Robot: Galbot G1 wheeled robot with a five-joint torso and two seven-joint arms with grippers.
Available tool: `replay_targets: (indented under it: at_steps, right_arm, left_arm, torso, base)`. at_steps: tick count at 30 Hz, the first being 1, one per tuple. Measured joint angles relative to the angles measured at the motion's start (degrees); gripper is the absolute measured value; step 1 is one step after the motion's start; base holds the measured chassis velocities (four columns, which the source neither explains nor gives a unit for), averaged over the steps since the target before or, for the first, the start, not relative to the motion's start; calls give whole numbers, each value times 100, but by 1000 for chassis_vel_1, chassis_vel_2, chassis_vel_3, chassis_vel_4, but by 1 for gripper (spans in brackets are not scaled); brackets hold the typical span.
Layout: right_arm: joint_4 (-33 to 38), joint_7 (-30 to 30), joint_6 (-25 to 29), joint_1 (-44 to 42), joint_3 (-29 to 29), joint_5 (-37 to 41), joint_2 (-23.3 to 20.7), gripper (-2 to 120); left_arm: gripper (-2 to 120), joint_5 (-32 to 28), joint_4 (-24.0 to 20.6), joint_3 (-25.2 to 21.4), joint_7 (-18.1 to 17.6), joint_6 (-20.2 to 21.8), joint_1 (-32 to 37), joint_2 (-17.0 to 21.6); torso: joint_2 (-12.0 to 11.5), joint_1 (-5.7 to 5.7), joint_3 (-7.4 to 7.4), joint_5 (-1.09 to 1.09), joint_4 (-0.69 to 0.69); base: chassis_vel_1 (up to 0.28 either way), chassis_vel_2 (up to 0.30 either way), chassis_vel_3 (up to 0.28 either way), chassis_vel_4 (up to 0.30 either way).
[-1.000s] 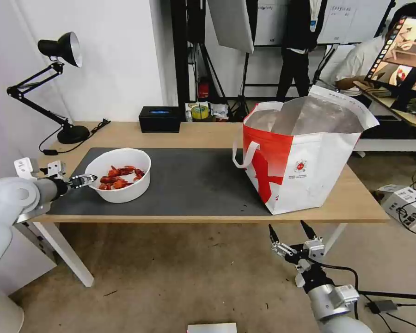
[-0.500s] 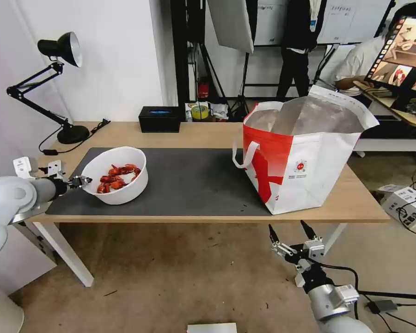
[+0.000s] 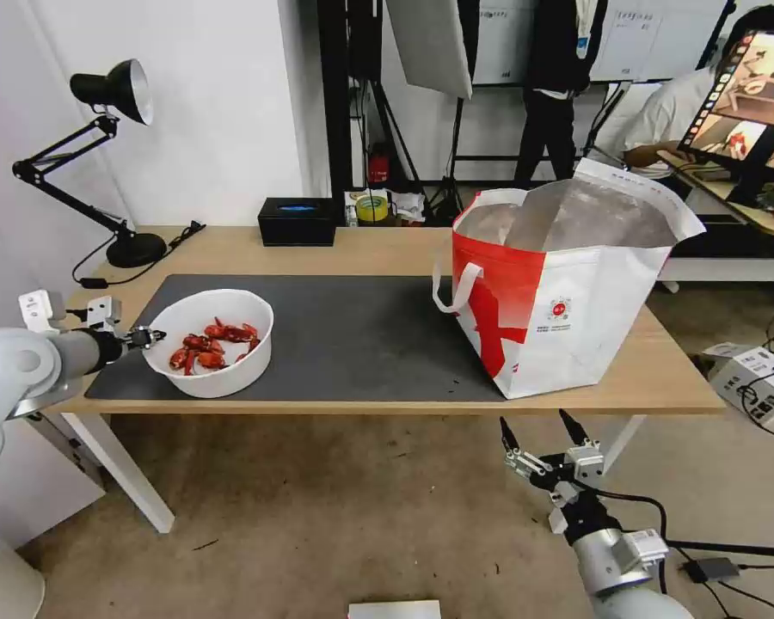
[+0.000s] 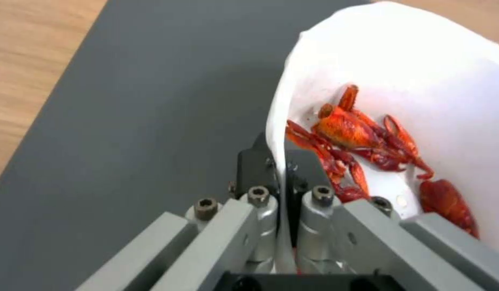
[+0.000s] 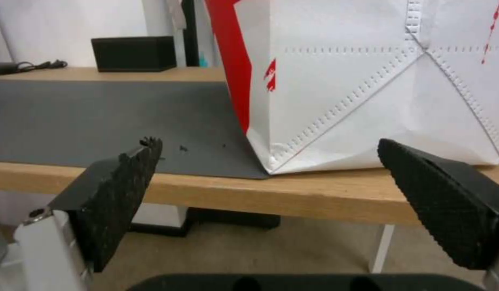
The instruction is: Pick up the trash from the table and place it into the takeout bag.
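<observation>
A white round bowl (image 3: 211, 374) with red crayfish shells (image 3: 206, 348) sits on the dark mat at the table's (image 3: 378, 249) left end. My left gripper (image 3: 150, 337) is shut on the bowl's left rim; the left wrist view shows the thin white rim (image 4: 279, 121) pinched between the two fingers, shells (image 4: 357, 137) just inside. The red-and-white takeout bag (image 3: 568, 318) stands open on the right end of the table. My right gripper (image 3: 542, 434) is held open in front of the table's front edge, before the bag; its wrist view looks at the bag's base (image 5: 368, 89).
A black desk lamp (image 3: 112, 155) stands at the back left corner and a black rectangular box (image 3: 298, 222) at the back middle. The dark grey mat (image 3: 361, 335) lies bare between bowl and bag. People and screens are behind the table.
The left gripper has pulled the bowl a little leftward and toward the table's front edge; the bowl tilted midway and is still tilted. The right arm has stayed still.
</observation>
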Motion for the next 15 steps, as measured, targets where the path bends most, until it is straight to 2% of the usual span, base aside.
replay_targets:
  at_steps: [9, 15]
  right_arm:
    - [0, 0, 0, 0, 0, 0, 0, 100]
    - [0, 0, 0, 0, 0, 0, 0, 100]
  left_arm:
    - [0, -280, -414, 34, -5, 1, -493, 74]
    - [0, -538, -738, 422, -81, -25, -1232, 148]
  torso:
    - [0, 0, 0, 2, -1]
    - [0, 0, 0, 2, 0]
  base:
    - [0, 0, 0, 0]
    - [0, 0, 0, 0]
